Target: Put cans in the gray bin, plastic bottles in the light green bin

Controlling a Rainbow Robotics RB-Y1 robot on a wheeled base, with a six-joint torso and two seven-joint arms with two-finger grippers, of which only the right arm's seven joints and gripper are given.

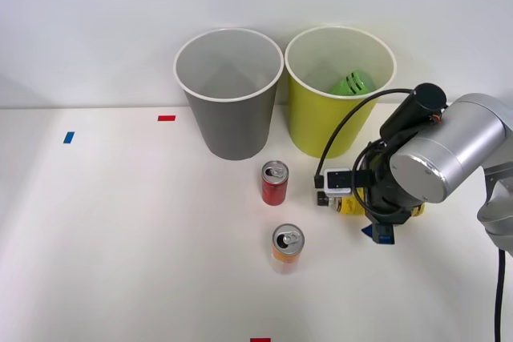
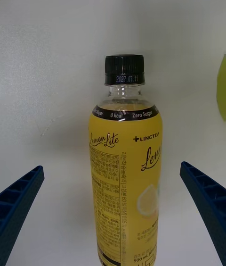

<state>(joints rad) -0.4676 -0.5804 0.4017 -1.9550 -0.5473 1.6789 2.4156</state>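
While my pincer (image 2: pixel 113 209) gapes around the yellow-labelled bottle (image 2: pixel 126 171) lying on the tabletop (image 1: pixel 120 238), nothing blocks it. Red can (image 1: pixel 274 183) and orange-yellow can (image 1: pixel 287 246) stand just right of centre frame.

high front view, close wrist view

Between the blue ribbed fingers (image 2: pixel 21 200), a yellow-labelled bottle (image 2: pixel 126 171) with black cap and black lettering; beyond it a red can (image 1: pixel 274 183); orange-yellow can (image 1: pixel 287 245); gray bin (image 1: pixel 231 122); yellow-green bin (image 1: pixel 319 118), white-rimmed.
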